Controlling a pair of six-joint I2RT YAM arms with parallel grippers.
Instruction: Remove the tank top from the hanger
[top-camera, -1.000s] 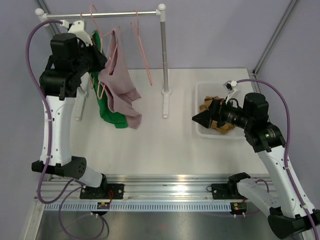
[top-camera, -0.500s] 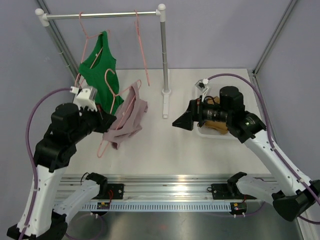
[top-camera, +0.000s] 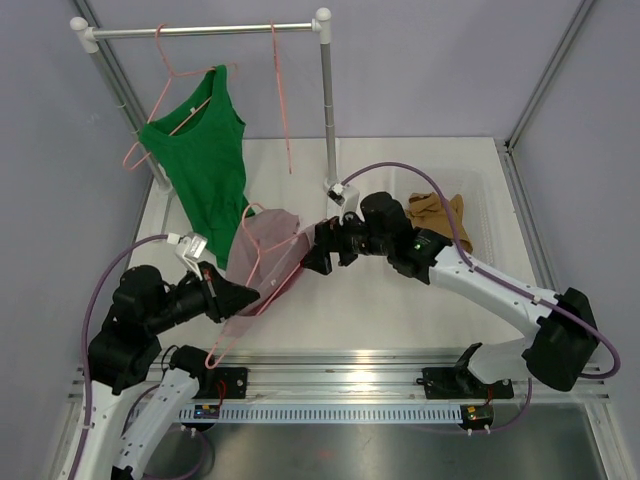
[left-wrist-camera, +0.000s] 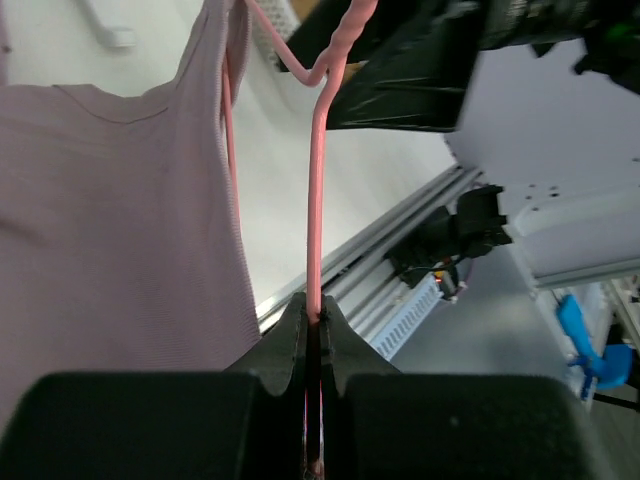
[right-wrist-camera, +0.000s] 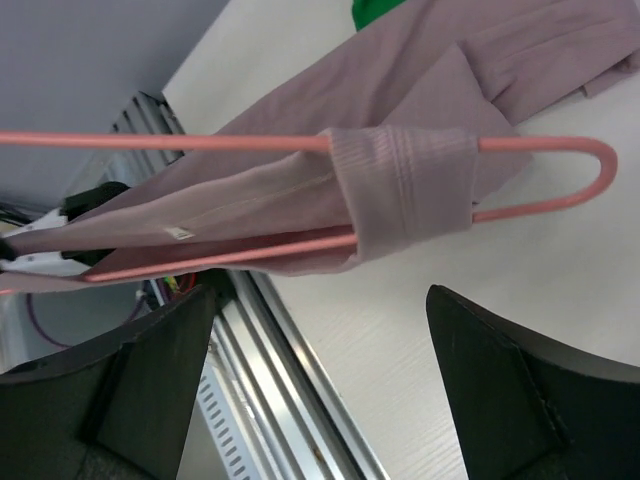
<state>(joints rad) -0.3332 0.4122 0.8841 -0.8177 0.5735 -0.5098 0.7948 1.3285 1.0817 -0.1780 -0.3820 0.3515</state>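
The mauve tank top (top-camera: 268, 252) hangs on a pink hanger (top-camera: 218, 345) low over the table's front left. My left gripper (top-camera: 236, 297) is shut on the hanger's wire (left-wrist-camera: 316, 200), with the top (left-wrist-camera: 110, 200) draped to its right. My right gripper (top-camera: 310, 258) is open just right of the top. In the right wrist view the gripper (right-wrist-camera: 320, 300) is open just below the hanger's end (right-wrist-camera: 560, 200), where the top's strap (right-wrist-camera: 400, 190) is looped around the wire. Its fingers (right-wrist-camera: 170, 370) touch nothing.
A green tank top (top-camera: 205, 150) hangs on a pink hanger from the rack rail (top-camera: 200, 30) at the back left, with a bare pink hanger (top-camera: 282, 90) beside it. The rack's post (top-camera: 328, 110) stands mid-table. A brown cloth (top-camera: 435, 212) lies at the right.
My left arm brought the hanger with the mauve top down from the rack to the table's front. My right arm swung left from the brown cloth to the top, jaws open.
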